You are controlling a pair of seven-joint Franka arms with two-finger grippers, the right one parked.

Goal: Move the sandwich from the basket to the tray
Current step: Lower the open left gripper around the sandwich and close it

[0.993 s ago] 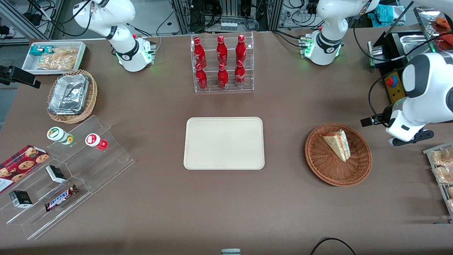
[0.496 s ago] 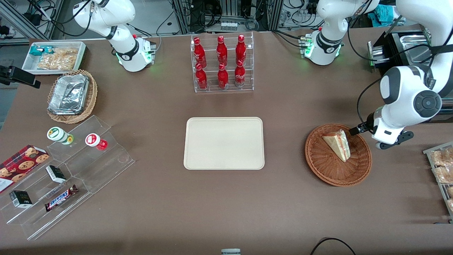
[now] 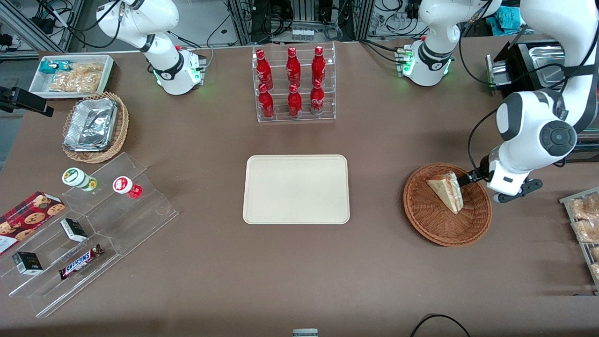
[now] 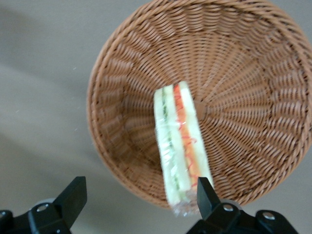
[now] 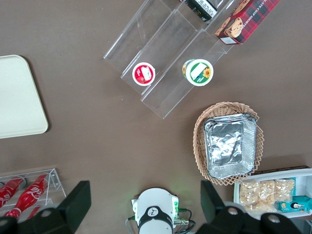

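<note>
Gripper: the gripper [image 4: 139, 200] hangs over the basket's rim at the side toward the working arm's end of the table; its two fingers [image 4: 73, 195] stand wide apart and hold nothing.
Sandwich: the sandwich [image 3: 446, 190] lies inside the basket, partly beneath the gripper; in the wrist view one fingertip sits just beside the wedge's wrapped end, the other well off it, over the bare table past the rim.
Sandwich edges: the wedge [image 4: 180, 146] lies with its layered cut face up, red and green stripes between pale bread, running from near the basket's middle to its wall.
Basket: the basket [image 3: 423, 220] sits on the table [image 3: 299, 276] under the gripper; bare weave shows all round the sandwich.
Tray: the tray [image 3: 295, 189] lies flat, well apart from the gripper toward the parked arm's end, with nothing on it.
Open room: bare table runs between basket rim and tray edge.
Bottle rack: the rack of red bottles [image 3: 294, 83] stands farther from the front camera than the tray, well apart from the gripper.
Snack rack: a rack of packets [image 3: 584, 224] lies near the gripper, at the working arm's table edge.
</note>
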